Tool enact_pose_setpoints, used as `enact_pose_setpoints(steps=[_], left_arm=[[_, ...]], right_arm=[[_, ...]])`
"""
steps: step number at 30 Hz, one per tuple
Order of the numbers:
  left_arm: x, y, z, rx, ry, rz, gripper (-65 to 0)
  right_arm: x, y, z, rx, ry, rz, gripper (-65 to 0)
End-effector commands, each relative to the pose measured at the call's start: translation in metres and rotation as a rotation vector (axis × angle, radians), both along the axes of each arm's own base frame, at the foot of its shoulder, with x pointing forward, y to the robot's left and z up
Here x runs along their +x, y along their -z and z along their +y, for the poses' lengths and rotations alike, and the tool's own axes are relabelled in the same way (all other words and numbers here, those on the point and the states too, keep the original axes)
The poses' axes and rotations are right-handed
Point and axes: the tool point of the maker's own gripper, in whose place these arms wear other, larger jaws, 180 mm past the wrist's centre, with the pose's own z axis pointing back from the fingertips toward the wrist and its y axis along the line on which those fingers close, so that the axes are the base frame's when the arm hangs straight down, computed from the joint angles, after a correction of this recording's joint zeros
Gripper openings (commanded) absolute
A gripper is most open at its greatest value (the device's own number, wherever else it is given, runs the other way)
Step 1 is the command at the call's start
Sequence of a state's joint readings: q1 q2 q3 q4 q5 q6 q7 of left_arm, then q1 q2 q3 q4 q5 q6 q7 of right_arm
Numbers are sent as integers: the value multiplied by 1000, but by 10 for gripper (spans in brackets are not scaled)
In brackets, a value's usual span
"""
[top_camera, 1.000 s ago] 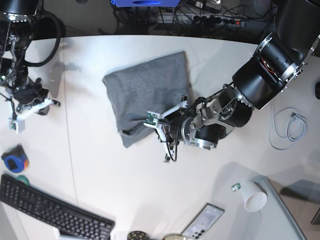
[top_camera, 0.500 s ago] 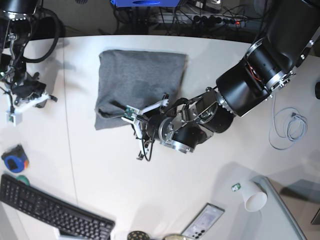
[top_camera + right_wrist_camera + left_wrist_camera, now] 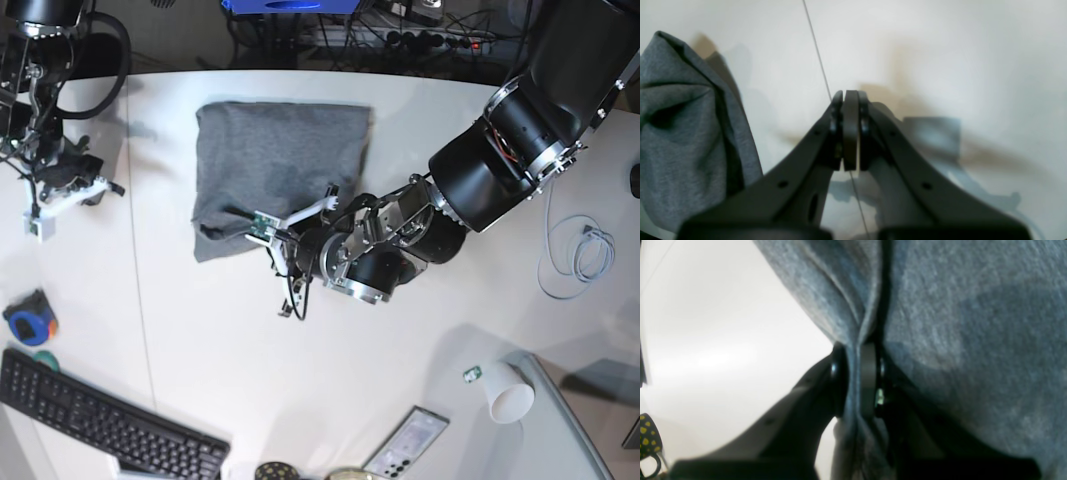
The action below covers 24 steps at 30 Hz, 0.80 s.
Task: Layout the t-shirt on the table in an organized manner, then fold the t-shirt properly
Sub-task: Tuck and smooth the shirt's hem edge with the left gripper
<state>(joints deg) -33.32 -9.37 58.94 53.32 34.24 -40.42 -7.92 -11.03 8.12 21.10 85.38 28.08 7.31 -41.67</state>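
Left wrist cam first: the left gripper (image 3: 860, 380) is pinched down on a thick fold of the t-shirt (image 3: 973, 323). Grey cloth is bunched between the jaws, runs up and away from the tips, and fills everything to the right of them, with bare white table (image 3: 723, 340) off to the left. Looks like several layers are in the bite, so I'd lower the hem flat before letting go, otherwise that ridge ends up as a crease.

Right wrist cam: the right gripper (image 3: 850, 130) has its jaws pressed together on nothing, hanging over bare table. The shirt's rumpled edge (image 3: 680, 133) sits well off to the left of the tips.

Base cam: the shirt (image 3: 280, 160) is a fairly square folded slab on the table (image 3: 400, 400), and the left gripper (image 3: 262, 232) holds its near edge. The right gripper (image 3: 45, 215) is parked well apart from the shirt's side. I'd bring it in to pin a corner while the left one smooths.
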Motion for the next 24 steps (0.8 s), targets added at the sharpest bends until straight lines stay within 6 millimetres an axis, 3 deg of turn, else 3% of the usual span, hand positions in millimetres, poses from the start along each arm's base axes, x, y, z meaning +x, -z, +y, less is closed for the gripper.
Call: enact_pose_setpoints(steps=[1, 15, 23, 24], left_arm=[[14, -14, -3, -27, -6, -32, -650], [14, -13, -1, -19, -9, -32, -650], [27, -12, 3, 51, -43, -79, -650], [27, -12, 3, 51, -43, -79, -622]], right_arm=[[11, -11, -6, -13, 6, -45, -650], [13, -12, -6, -13, 6, -50, -650], [14, -13, -6, -13, 7, -54, -650], [16, -14, -6, -13, 7, -59, -650]])
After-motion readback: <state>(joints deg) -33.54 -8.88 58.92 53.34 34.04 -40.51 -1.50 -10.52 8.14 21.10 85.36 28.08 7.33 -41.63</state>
